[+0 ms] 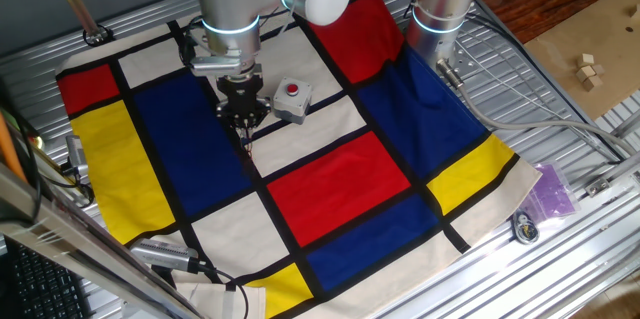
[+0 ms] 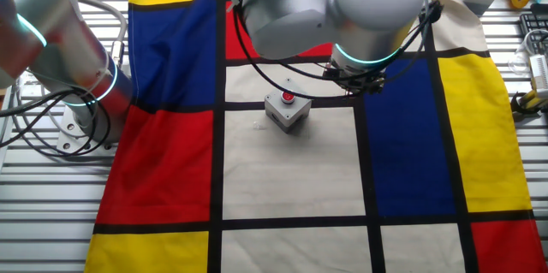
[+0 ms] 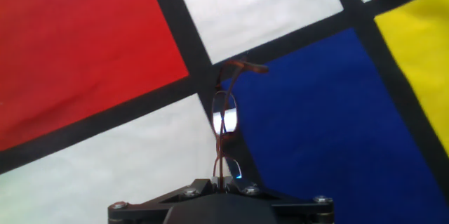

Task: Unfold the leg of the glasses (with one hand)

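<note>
Gripping the glasses (image 3: 224, 122), the tool (image 3: 223, 182) hangs above the cloth's (image 3: 84, 48) black stripe crossing.

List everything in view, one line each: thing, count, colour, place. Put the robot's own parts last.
glasses: one pair, thin dark brownish wire frame with clear lenses, hanging from the gripper above the cloth, seen edge-on in the hand view.
button box: one, grey with a red button, on a white panel of the cloth beside the gripper.
cloth: one, red, blue, yellow and white panels with black bands, spread over the table.
table: one, ribbed silver metal, under the cloth.
wooden blocks: a few, pale, on the floor past the table.
second arm base: one, silver and white, at the cloth's edge.
gripper: one, black, shut on the glasses.
</note>
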Robot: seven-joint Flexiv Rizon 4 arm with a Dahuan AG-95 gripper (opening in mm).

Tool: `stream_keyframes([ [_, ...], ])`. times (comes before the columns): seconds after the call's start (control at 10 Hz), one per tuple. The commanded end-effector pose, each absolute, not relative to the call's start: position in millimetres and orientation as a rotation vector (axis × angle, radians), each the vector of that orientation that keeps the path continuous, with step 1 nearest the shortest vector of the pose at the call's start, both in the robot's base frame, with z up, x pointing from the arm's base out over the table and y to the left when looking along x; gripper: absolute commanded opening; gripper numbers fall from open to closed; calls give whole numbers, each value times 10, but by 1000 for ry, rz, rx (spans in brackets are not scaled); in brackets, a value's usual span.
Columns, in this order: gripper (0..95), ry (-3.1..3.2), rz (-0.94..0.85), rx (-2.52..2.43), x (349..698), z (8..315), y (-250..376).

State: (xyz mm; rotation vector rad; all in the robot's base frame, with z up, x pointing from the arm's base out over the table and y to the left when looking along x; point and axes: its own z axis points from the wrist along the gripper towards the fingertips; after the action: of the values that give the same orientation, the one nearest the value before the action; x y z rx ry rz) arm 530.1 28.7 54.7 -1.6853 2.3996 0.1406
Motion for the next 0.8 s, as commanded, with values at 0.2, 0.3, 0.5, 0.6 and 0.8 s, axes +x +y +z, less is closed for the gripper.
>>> stream_keyframes([
  [0.2,0,2394,130,-1707,5364,571,282],
  [0.3,0,2394,131,-1709,5387,582,285],
  [0.5,0,2396,131,-1710,5413,594,276],
  [0.6,0,2399,133,-1710,5425,604,268],
  [0.8,0,2402,139,-1714,5463,639,243],
])
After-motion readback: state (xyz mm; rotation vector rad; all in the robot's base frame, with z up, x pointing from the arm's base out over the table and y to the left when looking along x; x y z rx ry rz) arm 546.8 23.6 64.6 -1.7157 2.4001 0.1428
